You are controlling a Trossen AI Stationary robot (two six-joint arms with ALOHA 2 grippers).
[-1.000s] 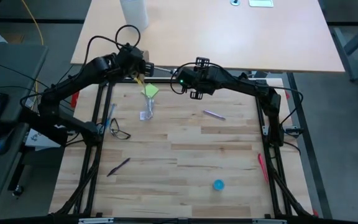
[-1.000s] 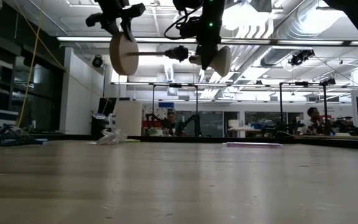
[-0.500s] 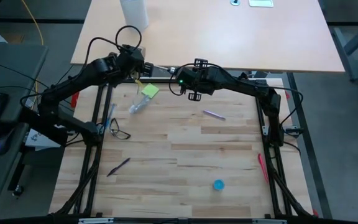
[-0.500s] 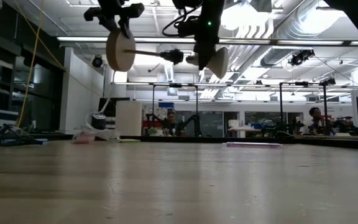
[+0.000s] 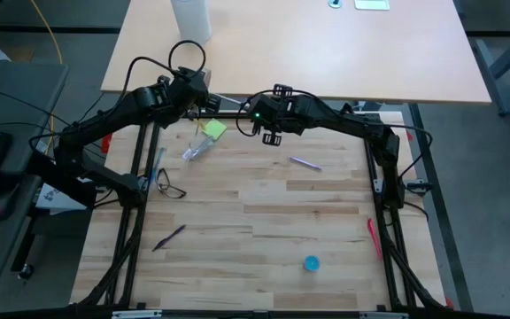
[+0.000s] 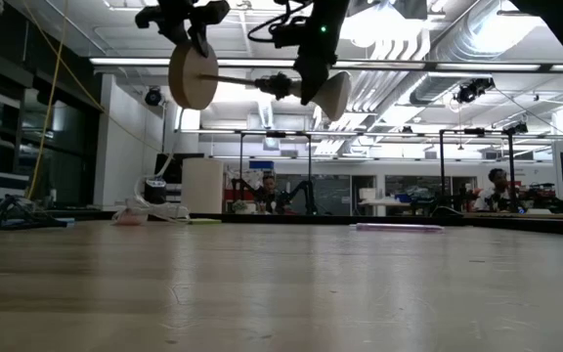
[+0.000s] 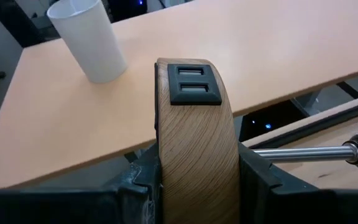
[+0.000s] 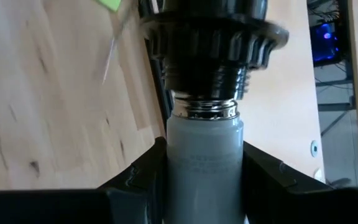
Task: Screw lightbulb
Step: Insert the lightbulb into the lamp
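My right end effector [image 8: 201, 180] is closed on the neck of the lightbulb [image 8: 204, 158], one finger on either side of the grey-white cone, and the bulb's metal screw base sits right at the mouth of the black socket [image 8: 211, 37]. My left end effector [image 7: 197, 180] is clamped across the edge of the round wooden lamp base [image 7: 194, 134], which it holds on edge with the black switch plate facing my wrist camera. In the low view both are high in the air above the far edge of the surface [image 5: 264, 213], toward its left corner: the wooden disc [image 6: 193, 75] to the left, its thin metal stem running level to the socket [image 6: 279, 85], and the bulb's globe [image 6: 332, 94] hanging just beyond that. I judge the bulb light and fragile, with a smooth frosted shell that could slip or crack under a hard squeeze, so the tapered neck near the thread is the sound place to hold, as it is now; the globe I would leave alone. The threads look barely started, if at all, and I cannot tell how many have caught. From above, both arms reach in from their sides and meet at the far edge, wrists turned toward each other so that socket and bulb lie on one level line.
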